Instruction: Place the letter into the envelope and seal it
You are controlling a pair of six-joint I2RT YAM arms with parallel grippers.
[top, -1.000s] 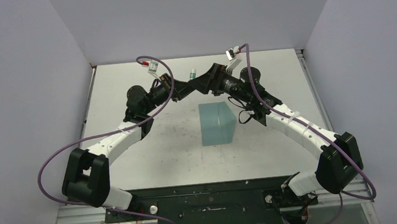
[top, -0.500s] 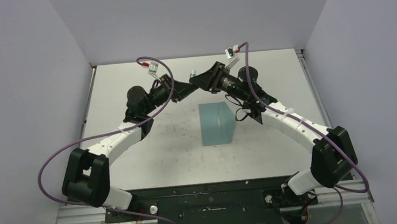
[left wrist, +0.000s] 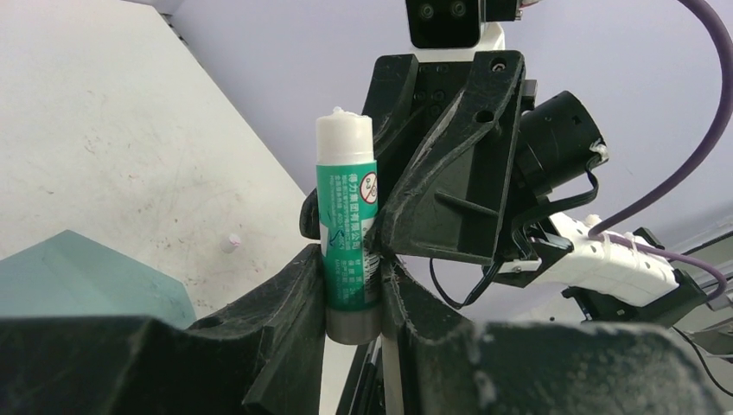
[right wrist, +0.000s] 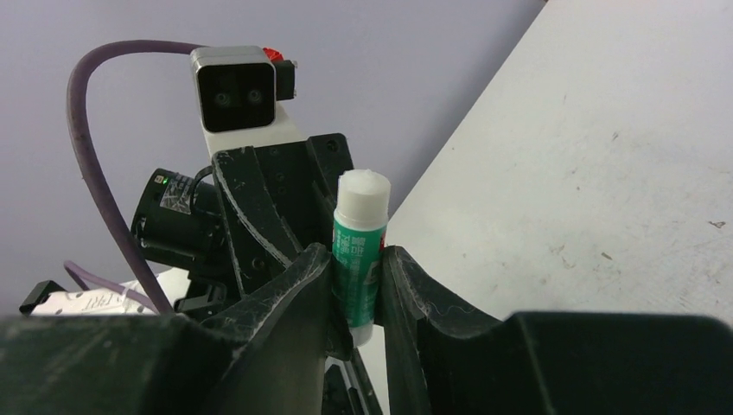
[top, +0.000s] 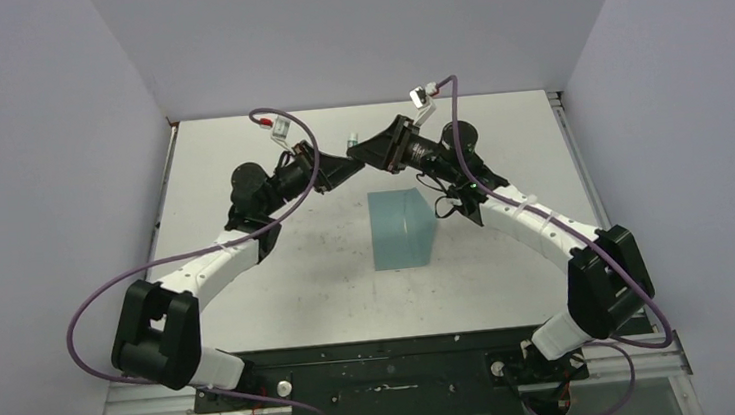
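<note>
3 lavender walls (top: 358,28) enclose the scuffed table (top: 279,275) bearing the envelope (top: 403,229).

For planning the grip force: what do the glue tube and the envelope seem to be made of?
The glue tube: probably hard plastic, smooth and slightly glossy, with a printed green label. The envelope: likely paper, matte teal, flat with a sharp fold line.

The left arm (top: 218,266) and right arm (top: 546,232) both stretch away from their bases and bend inward, wrists raised over the far middle of the worktop (top: 281,295), where the left pincer (left wrist: 353,268) and right pincer (right wrist: 356,270) meet nose to nose, each clamped on the same glue tube (left wrist: 346,225)
</note>
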